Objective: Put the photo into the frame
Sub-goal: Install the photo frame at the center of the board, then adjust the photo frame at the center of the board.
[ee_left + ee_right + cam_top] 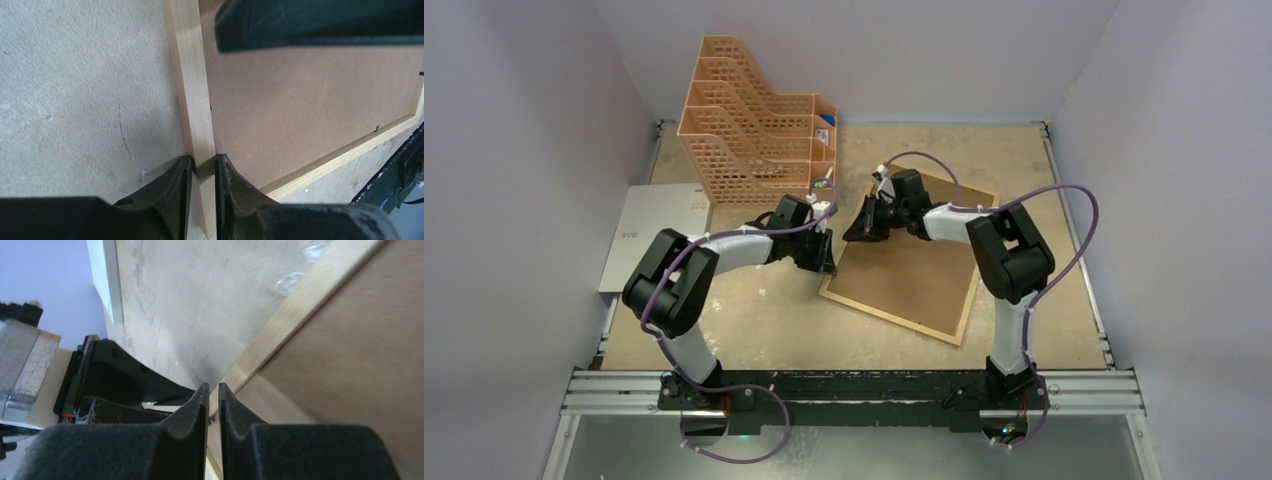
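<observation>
The light-wood frame [969, 310] lies face down on the table, with the brown backing board [914, 265] set in it. My left gripper [824, 262] is shut on the frame's left rail near its near-left corner; in the left wrist view the fingers [227, 180] clamp the rail [192, 75] from both sides. My right gripper [869, 222] is at the frame's far-left edge, its jaws almost touching over the rail's inner edge [300, 305] beside the backing board [360, 365]. The photo's cat picture shows in no view.
An orange lattice file organizer [754, 125] stands at the back left, close behind my left gripper. A pale grey-white sheet [659, 235] lies at the table's left edge, and its edge also shows in the right wrist view [107, 280]. Walls enclose three sides.
</observation>
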{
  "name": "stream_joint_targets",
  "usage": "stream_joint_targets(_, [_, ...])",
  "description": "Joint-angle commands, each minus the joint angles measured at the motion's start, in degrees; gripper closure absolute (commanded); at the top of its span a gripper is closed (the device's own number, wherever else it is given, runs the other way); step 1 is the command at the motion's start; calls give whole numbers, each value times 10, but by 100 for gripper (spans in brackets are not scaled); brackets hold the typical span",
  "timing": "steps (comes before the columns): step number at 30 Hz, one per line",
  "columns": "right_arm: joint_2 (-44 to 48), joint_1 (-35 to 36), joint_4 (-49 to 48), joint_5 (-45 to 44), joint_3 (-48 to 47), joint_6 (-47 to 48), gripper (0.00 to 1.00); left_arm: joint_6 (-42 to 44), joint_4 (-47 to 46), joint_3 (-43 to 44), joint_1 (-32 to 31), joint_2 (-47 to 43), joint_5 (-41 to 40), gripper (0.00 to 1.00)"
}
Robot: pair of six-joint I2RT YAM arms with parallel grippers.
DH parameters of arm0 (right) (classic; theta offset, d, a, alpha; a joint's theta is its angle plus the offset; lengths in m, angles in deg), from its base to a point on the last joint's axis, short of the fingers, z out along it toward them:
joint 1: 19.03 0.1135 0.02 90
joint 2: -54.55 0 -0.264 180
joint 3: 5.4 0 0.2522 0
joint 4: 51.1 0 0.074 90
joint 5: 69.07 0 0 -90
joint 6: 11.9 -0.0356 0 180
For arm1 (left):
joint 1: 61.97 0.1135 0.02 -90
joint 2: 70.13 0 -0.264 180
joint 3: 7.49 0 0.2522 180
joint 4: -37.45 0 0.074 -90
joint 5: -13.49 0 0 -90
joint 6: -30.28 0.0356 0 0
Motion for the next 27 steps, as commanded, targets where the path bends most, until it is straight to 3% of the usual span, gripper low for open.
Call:
stream_joint_targets(1, [2, 15, -60, 75, 6, 19, 88, 18, 54, -21, -13, 71, -96, 98])
stream_joint_targets(13, [-40, 29, 26, 82, 5, 88, 100, 28, 72, -9, -13, 85, -94, 100])
stream_joint_targets(27, [-58, 32, 45, 62, 16, 110, 100, 19, 63, -14, -13, 87, -90, 100])
